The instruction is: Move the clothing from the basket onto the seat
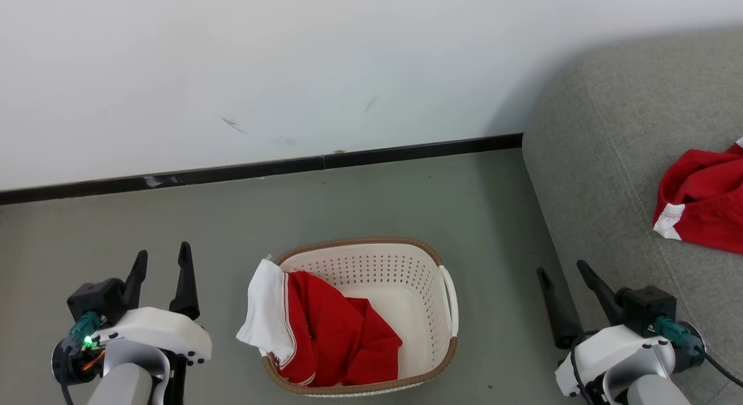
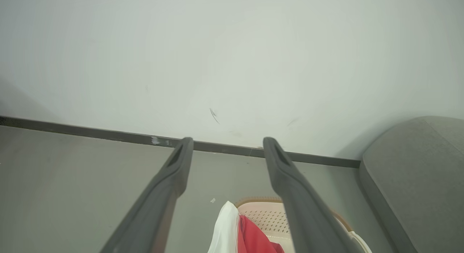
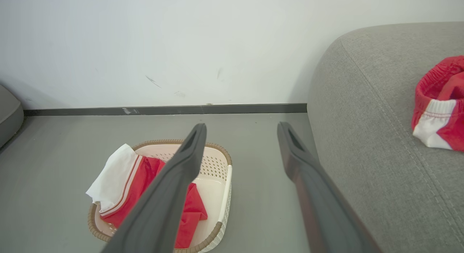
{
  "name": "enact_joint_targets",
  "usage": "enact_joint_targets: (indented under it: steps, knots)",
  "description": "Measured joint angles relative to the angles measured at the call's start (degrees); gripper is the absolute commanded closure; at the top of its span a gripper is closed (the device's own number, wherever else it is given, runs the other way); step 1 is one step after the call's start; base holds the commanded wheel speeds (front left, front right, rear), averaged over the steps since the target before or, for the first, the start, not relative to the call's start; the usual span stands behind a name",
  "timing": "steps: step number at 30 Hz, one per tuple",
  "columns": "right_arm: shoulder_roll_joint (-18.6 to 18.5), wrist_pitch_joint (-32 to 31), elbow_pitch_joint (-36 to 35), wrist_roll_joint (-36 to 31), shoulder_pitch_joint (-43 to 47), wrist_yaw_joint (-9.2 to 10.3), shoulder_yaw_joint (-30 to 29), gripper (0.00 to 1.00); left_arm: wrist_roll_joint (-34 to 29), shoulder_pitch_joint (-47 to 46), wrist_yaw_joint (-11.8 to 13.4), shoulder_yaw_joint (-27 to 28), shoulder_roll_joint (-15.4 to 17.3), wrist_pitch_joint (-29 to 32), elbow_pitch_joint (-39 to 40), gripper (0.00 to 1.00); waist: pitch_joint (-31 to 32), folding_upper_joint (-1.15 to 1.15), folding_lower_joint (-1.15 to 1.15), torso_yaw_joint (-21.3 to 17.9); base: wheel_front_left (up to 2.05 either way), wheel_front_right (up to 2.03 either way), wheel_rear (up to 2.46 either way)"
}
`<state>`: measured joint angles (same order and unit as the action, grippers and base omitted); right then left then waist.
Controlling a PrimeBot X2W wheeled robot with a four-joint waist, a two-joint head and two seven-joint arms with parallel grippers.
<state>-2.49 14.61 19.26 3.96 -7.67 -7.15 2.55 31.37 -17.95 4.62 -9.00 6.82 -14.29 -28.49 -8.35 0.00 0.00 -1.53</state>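
Head view shows left gripper [image 1: 163,251] and right gripper [image 1: 561,268], both spread wide and empty. Red clothing [image 1: 334,332] with white trim lies crumpled in the basket [image 1: 360,241], draped over its rim. Right wrist view reveals a second garment [image 3: 444,90] with a gathered waistband on the seat [image 3: 362,119].

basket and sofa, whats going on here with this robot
Laundry is being moved from the basket to the grey sofa. One red garment already lies on the sofa; a red and white garment sits in the basket, its white part draped over the rim. The left end effector and right end effector are both open and empty, hovering either side of the basket.
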Motion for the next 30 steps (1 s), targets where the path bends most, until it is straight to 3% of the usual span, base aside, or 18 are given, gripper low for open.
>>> enact_joint_targets:
  steps: [30]
  knots:
    - [0.10,0.00,-0.34,-0.02,7.33,0.00,-0.46,0.00,-1.25,8.78,-0.30,1.09,-1.25,0.00,3.14,0.00,9.40,0.00,0.00,2.82,0.00,0.00,0.00]
